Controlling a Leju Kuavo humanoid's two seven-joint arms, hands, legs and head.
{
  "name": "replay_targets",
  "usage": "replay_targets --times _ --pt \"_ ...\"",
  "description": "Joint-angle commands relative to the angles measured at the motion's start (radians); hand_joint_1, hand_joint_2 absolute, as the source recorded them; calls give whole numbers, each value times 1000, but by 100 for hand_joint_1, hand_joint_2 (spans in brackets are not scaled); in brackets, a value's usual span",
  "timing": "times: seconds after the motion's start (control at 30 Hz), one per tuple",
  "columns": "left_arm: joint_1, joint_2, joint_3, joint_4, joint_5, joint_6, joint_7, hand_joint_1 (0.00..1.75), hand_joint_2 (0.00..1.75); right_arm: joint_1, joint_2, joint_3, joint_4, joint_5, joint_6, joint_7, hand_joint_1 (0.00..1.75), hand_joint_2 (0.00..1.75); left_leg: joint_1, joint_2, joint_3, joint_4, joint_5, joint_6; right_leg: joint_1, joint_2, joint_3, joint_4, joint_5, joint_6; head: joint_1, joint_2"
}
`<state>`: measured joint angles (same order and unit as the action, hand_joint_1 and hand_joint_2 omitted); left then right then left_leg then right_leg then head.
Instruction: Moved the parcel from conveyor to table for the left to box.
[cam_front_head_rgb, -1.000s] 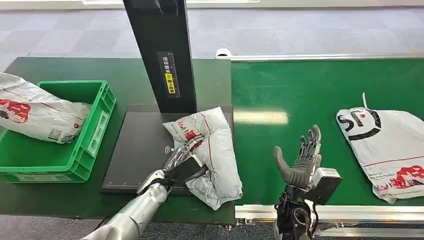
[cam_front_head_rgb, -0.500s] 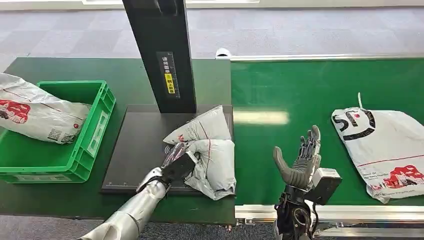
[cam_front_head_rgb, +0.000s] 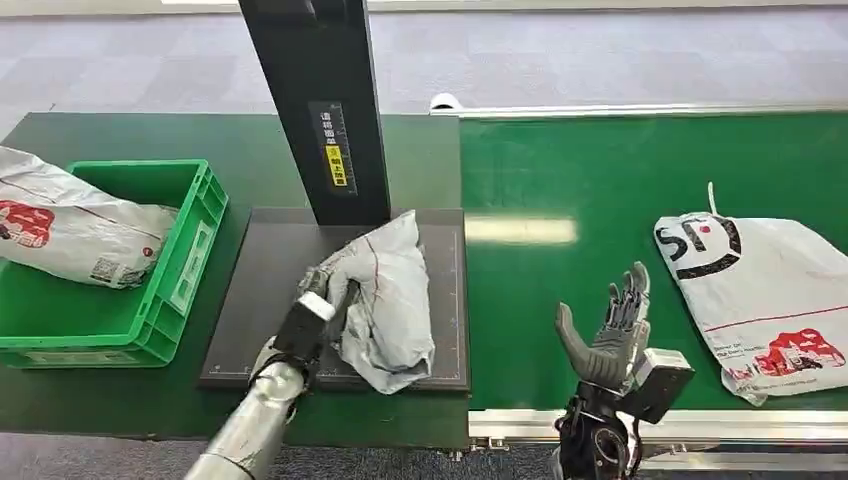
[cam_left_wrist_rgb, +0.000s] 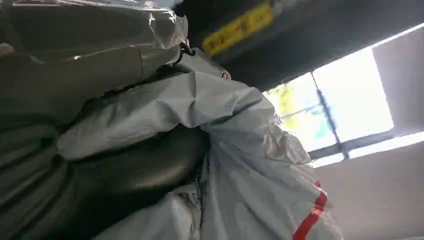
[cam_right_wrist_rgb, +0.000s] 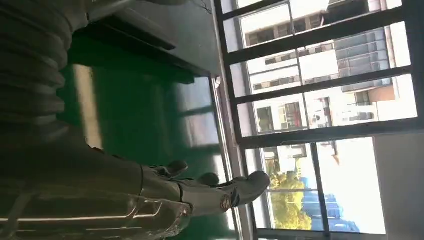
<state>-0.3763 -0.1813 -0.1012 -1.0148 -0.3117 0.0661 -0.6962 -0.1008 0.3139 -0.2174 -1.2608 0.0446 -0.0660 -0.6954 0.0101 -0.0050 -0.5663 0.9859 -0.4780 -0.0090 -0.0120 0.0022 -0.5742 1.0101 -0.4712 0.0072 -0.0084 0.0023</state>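
Note:
A crumpled grey parcel (cam_front_head_rgb: 385, 300) with red markings hangs over the dark scale plate (cam_front_head_rgb: 265, 300), bunched up and partly lifted. My left hand (cam_front_head_rgb: 312, 310) grips its left edge; in the left wrist view the thumb (cam_left_wrist_rgb: 100, 65) and fingers clamp the grey film of the parcel (cam_left_wrist_rgb: 250, 165). My right hand (cam_front_head_rgb: 608, 335) is raised over the near edge of the green conveyor (cam_front_head_rgb: 600, 170), fingers spread and holding nothing; the right wrist view shows those fingers (cam_right_wrist_rgb: 210, 192) straight and apart. A second white parcel (cam_front_head_rgb: 770, 300) lies on the belt at the right.
A green crate (cam_front_head_rgb: 185, 270) stands at the left with a white and red parcel (cam_front_head_rgb: 70, 235) lying in it. A black post (cam_front_head_rgb: 320, 100) rises behind the scale plate. The conveyor's metal rail (cam_front_head_rgb: 700, 425) runs along the front edge.
My left hand has pulled the grey parcel up and to the left, bunching it tighter. The white parcel on the belt has drifted left. The right hand has barely moved.

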Motion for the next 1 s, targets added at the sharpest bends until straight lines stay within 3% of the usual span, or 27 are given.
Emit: replay_targets --times 0.03,0.67,0.8,1.0 --pt "62 55 82 -304 -8 -25 -2 175 175 5 -8 -36 -19 1 7 -3 0 175 0 2 1 0 -1 0 1 1 1 -1 0 -1 0 0" --pt "59 53 86 -311 16 6 -2 175 175 6 -6 -41 -24 -3 2 -3 0 175 0 0 0 0 0 0 0 0 0 -1 0 0 0 0" --pt "-12 111 215 -306 143 11 -2 175 175 41 -4 -59 -67 -13 6 -3 0 175 0 1 -2 0 0 0 0 0 -1 0 0 -1 0 0" --pt "-111 107 428 -287 252 -110 -2 175 175 76 18 -113 -129 -9 22 -3 0 175 1 0 -2 1 0 0 1 -1 -2 0 0 -1 0 0"
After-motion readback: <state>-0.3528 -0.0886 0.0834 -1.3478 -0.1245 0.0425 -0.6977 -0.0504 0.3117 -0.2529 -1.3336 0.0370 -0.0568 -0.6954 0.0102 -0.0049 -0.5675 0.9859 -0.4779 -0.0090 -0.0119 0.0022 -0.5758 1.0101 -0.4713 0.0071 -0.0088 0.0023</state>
